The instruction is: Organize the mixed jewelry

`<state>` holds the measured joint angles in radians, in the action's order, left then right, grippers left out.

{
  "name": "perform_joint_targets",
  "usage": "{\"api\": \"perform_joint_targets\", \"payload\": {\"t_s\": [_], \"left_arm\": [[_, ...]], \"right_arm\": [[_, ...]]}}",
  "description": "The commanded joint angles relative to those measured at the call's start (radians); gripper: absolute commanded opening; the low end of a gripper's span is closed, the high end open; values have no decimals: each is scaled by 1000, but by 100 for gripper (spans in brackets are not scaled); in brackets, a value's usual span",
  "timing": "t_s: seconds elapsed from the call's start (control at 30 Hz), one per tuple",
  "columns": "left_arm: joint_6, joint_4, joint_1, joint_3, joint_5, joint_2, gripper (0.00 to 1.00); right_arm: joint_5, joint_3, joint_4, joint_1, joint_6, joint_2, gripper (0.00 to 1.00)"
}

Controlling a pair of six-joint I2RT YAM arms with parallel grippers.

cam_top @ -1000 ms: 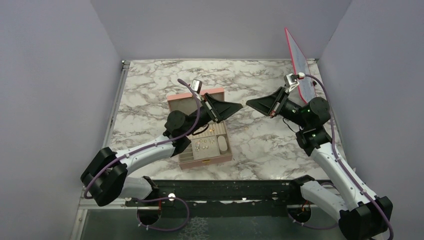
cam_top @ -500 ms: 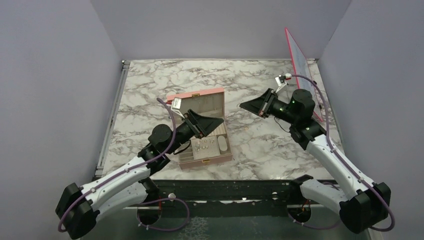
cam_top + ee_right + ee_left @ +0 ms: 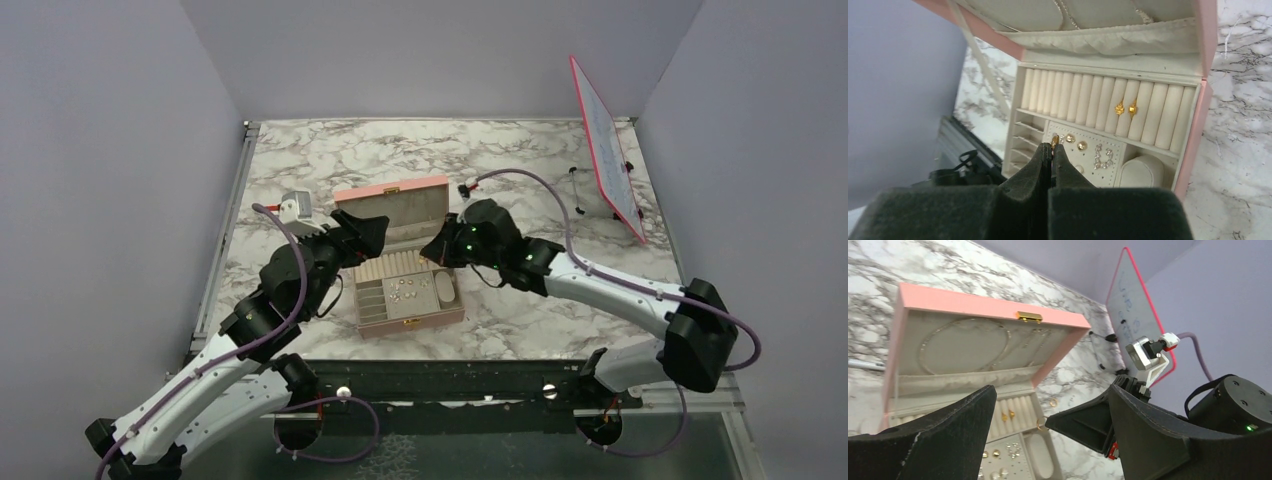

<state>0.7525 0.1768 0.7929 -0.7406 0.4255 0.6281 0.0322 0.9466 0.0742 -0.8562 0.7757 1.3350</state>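
The pink box [image 3: 391, 196] stands open in the middle of the table, with beige lining. My right gripper [image 3: 1052, 147] is shut on a tiny gold ring [image 3: 1054, 141] and holds it over the box's ring rolls. In the left wrist view this ring [image 3: 1041, 424] hangs at the right gripper's tip above the box's right edge. Two gold pieces [image 3: 1126, 108] sit in the ring rolls. Gold studs [image 3: 1075, 141] and crystal pieces [image 3: 1103, 157] sit on the panel. Another gold ring [image 3: 1053, 402] lies on the marble beside the box. My left gripper [image 3: 1052, 389] is open and empty, over the box's left part.
A red-edged whiteboard [image 3: 605, 140] leans at the back right. A thin pen [image 3: 863, 364] lies on the marble left of the box. A necklace [image 3: 965, 342] hangs in the box lid. My right arm [image 3: 600, 285] stretches across the table's right half.
My right gripper has swung from the right of the table leftward to the box. My left arm has drawn back to the left, its fingers still over the box's left part.
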Motion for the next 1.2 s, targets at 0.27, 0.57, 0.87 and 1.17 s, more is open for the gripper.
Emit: {"api": "perform_joint_targets", "payload": {"t_s": [0.27, 0.57, 0.87, 1.17], "left_arm": [[-111, 107, -2, 0, 119, -17, 84], [-129, 107, -1, 10, 122, -7, 84], [-140, 106, -2, 17, 129, -9, 85], [-143, 107, -2, 23, 133, -13, 85]], "right_arm": [[-476, 228, 155, -173, -73, 296, 1], [-597, 274, 157, -202, -68, 406, 1], [-594, 303, 172, -202, -53, 458, 1], [-552, 299, 188, -202, -36, 463, 1]]}}
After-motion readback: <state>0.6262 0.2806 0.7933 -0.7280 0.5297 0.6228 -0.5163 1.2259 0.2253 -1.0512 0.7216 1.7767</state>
